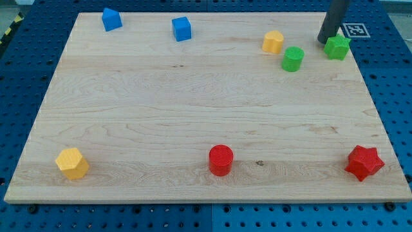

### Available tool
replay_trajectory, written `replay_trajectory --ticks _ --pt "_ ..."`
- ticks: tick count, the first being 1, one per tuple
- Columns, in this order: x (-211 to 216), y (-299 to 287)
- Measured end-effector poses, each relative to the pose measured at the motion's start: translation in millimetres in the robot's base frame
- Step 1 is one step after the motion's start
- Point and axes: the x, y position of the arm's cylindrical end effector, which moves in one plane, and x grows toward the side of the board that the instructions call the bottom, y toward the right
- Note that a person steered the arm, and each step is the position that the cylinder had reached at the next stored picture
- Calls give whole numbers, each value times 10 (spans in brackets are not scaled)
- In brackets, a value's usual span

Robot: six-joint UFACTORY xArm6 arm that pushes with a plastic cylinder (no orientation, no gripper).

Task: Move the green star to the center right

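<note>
The green star [337,47] lies near the view's top right corner of the wooden board [193,109]. My tip [323,41] stands just to the star's upper left, touching or almost touching it. The dark rod runs up out of the view's top. A green cylinder [293,58] lies to the left of the star, a little lower. A yellow block [273,42] lies left of the cylinder.
Two blue blocks [112,19] [182,29] lie along the view's top left. Along the view's bottom lie a yellow hexagon block [72,163], a red cylinder [221,160] and a red star [364,162]. A marker tag [353,29] sits off the board's top right corner.
</note>
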Motion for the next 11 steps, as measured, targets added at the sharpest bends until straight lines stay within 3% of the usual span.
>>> replay_trajectory --ticks 2,3,8,9,11 --pt "-354 141" --pt "-112 315" --pt "714 42" --pt "202 41" --pt "23 -406"
